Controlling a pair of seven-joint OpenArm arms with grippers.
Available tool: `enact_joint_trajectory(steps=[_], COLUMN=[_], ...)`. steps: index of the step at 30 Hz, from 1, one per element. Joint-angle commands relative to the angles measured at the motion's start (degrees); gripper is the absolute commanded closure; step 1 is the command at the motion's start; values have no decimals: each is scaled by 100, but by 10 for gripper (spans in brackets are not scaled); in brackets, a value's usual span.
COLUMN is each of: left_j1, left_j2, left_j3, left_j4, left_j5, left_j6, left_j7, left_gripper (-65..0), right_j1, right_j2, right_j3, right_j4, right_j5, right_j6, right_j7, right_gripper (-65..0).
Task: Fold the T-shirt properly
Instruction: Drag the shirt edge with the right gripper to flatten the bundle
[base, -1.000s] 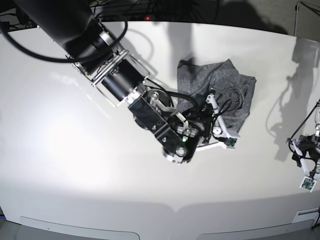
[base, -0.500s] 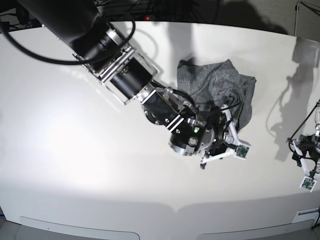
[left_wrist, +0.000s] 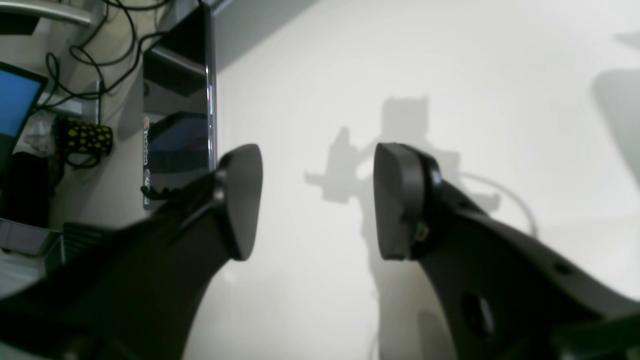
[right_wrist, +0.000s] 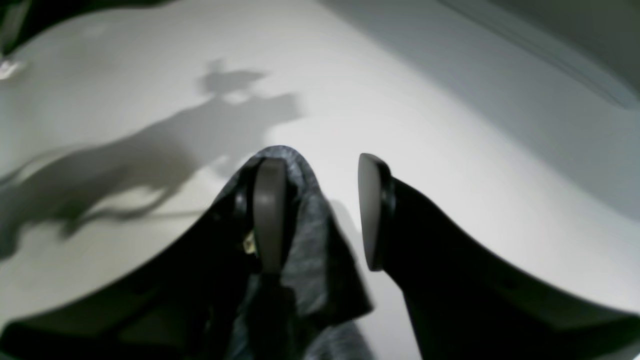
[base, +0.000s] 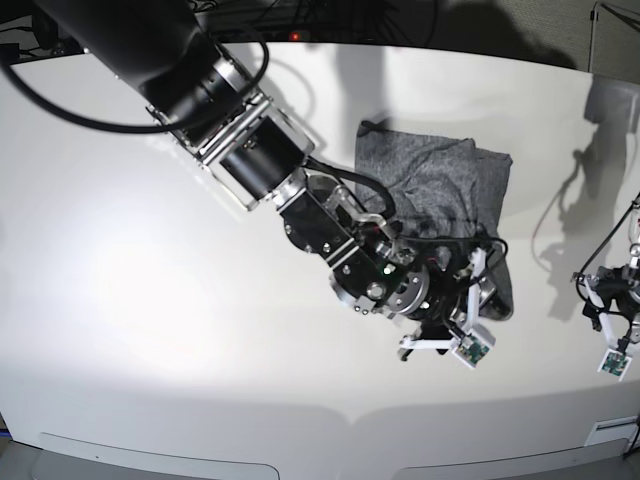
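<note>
Right gripper (base: 470, 305) has moved toward the bench's (base: 150, 330) front edge, drawing the shirt (base: 440, 180) along; jaws parted, cloth draped over one finger (right_wrist: 267, 215). Left gripper (left_wrist: 317, 200) open, empty, at the right edge.

T-shirt (base: 440, 185) lay on table (base: 150, 330), right of centre in base view. Right gripper (base: 462, 310) sat over its near edge. Left gripper (base: 612, 320) stood well apart at table's right edge.
</note>
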Motion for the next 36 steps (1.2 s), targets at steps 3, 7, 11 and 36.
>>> enact_joint_trajectory(steps=[3,7,11,36], left_j1=[-140,-140,-140,-114], left_j2=[-116,-116,-116,-114], left_j3=[-57,-57,-57,-57], left_j4=[101,101,101,101], left_j5=[68,68,66,-216], left_j6=[59,59,59,57], left_j7=[-94,-87,-87,26], left_gripper=[-344,-344,-343,-343], right_j1=[168,170,170,164], right_j2=[-64,-64,-64,-64], right_j3=[35,72,332,1416], right_j4=[98,98,98,96], right_j5=[94,28,205,2903], right_j6=[870,992,992,1378], right_j7=[323,393,437,-1530], right_gripper=[-231,-231,-231,-231])
